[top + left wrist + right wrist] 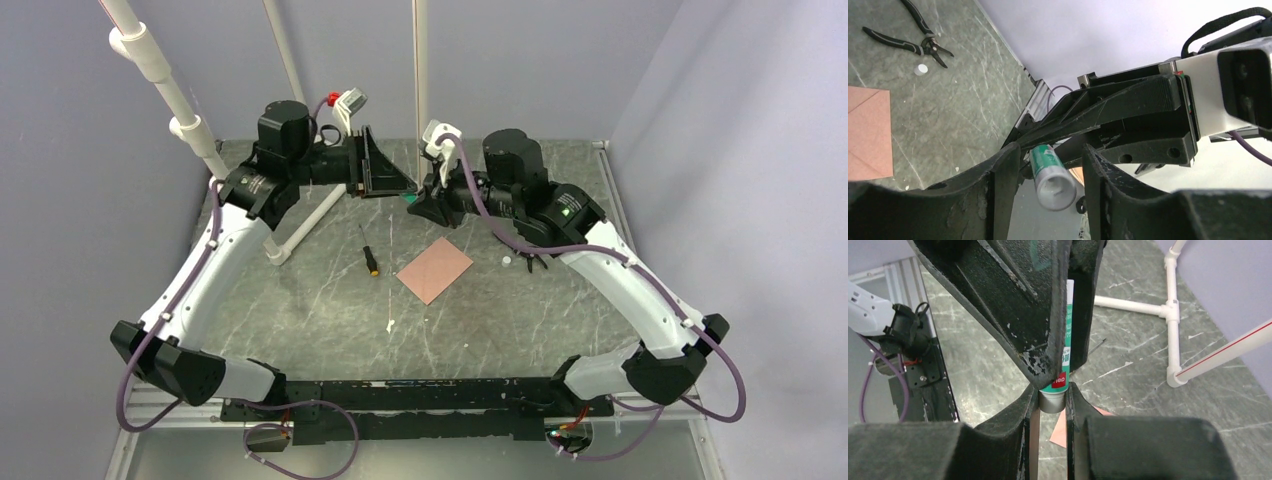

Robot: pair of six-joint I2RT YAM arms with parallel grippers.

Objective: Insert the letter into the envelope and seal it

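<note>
While the right gripper [1053, 390] is clenching the grey end of a green-and-white glue stick [1053, 182], the left gripper [1050, 150] is standing around the tube from the other side. In the left wrist view a gap is showing on each side of the tube, so those jaws are looking released. The two grippers are meeting tip to tip above the far middle of the table [300, 320], with the stick lying roughly level between them.

The envelope [435, 270] is lying flat at the middle of the table, turned like a diamond, nearer the arm bases than the grippers and not under them. Whether the letter is inside it cannot be told.

A screwdriver [368, 256] is lying just left of the envelope, apart from it. Pliers [913, 37] and a small white cap [921, 69] are lying to its right, also apart. A white pipe [300, 228] is slanting across the far left part of the table, and a small white scrap [389, 325] is sitting nearer the bases. In the right wrist view the left gripper's fingers are blocking most of the stick.
</note>
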